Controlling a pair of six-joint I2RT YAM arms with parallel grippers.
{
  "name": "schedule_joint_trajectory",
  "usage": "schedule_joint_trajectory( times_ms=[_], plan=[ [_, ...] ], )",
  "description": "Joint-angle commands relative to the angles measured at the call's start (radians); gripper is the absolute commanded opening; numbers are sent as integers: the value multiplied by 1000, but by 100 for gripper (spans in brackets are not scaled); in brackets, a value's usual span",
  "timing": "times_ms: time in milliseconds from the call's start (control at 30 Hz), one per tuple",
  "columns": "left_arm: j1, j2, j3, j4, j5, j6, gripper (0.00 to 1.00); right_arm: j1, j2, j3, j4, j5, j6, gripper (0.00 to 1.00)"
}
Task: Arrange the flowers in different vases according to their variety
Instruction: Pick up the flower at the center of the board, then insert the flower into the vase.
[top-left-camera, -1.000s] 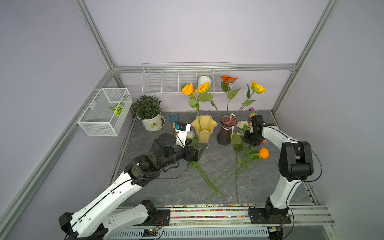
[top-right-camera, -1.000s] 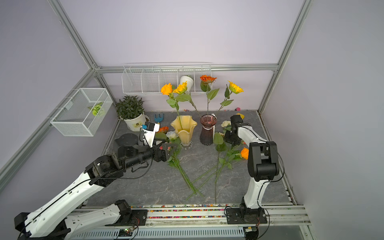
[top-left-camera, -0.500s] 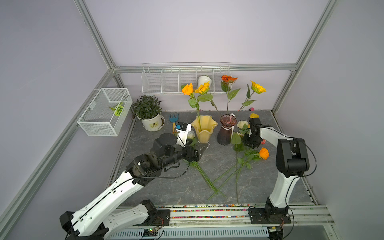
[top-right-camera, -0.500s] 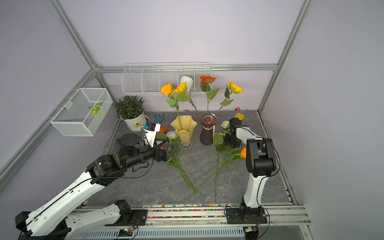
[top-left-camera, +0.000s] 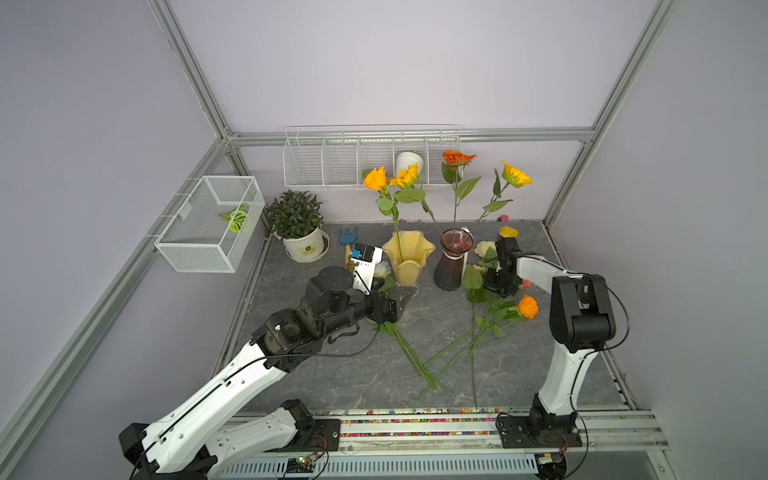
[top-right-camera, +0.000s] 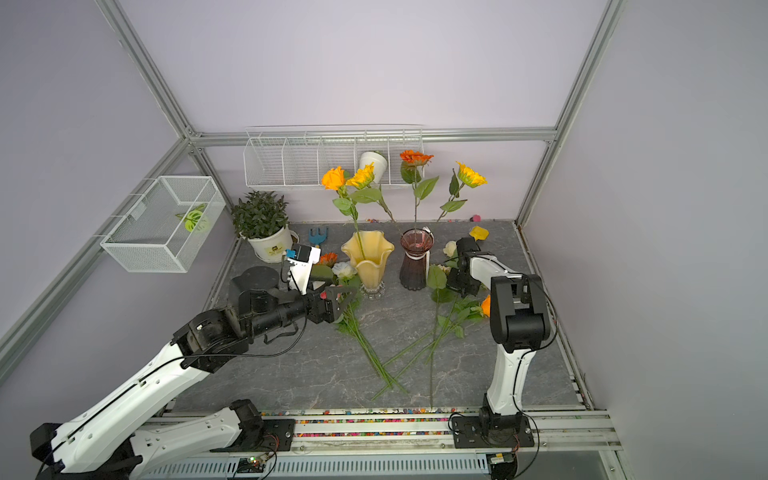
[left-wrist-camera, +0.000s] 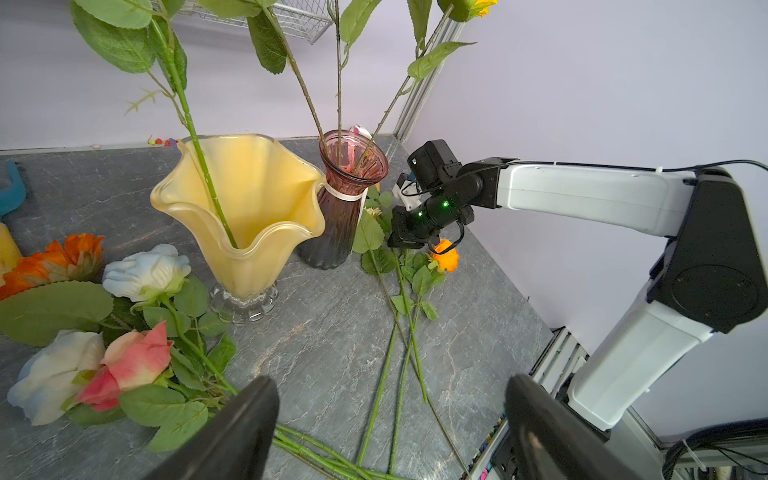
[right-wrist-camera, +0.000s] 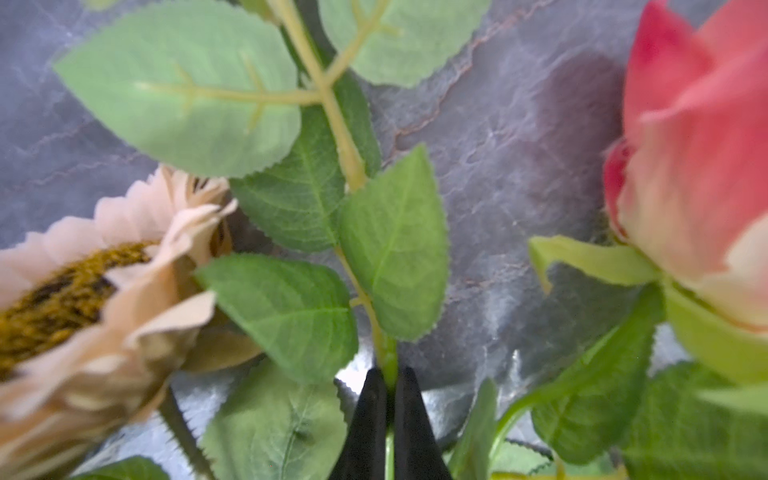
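Here, stem (right-wrist-camera: 385, 351) — straight from right pincer (right-wrist-camera: 388, 376)

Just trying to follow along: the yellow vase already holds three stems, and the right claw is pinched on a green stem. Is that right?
Not quite: the left wrist view shows the yellow vase holding a single stem; the three stems stand in the purple vase. The right gripper is indeed shut on a green stem.
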Motion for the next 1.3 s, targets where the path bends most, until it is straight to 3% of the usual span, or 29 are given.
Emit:
schedule_joint_trajectory(
  times_ms=[0, 400, 567, 667, 800, 1000, 1267],
  plan=[
    [-3, -22, -10, -1, -9, 6, 90, 0, -88, -64, -26, 77, 15, 0],
    [-3, -55, -41, -15, -124, -59, 90, -2, -760, -220, 4, 159, -64, 0],
    [-3, -57, -70, -31, -193, -136, 92, 4, -996, -252, 70, -23, -168, 0],
    [-3, -65, -104, -28, -232, -197, 97, 64, -1073, -220, 108, -82, -207, 0],
    [-3, -85, -162, 1, -227, -258, 100, 243, -1080, -101, 118, -36, -279, 0],
    [-3, -121, -260, 40, -205, -343, 100, 464, -934, 126, 186, 9, -321, 0],
    [-3, -160, -397, 110, -169, -457, 99, 560, -646, 455, 319, 24, -355, 0]
  ],
)
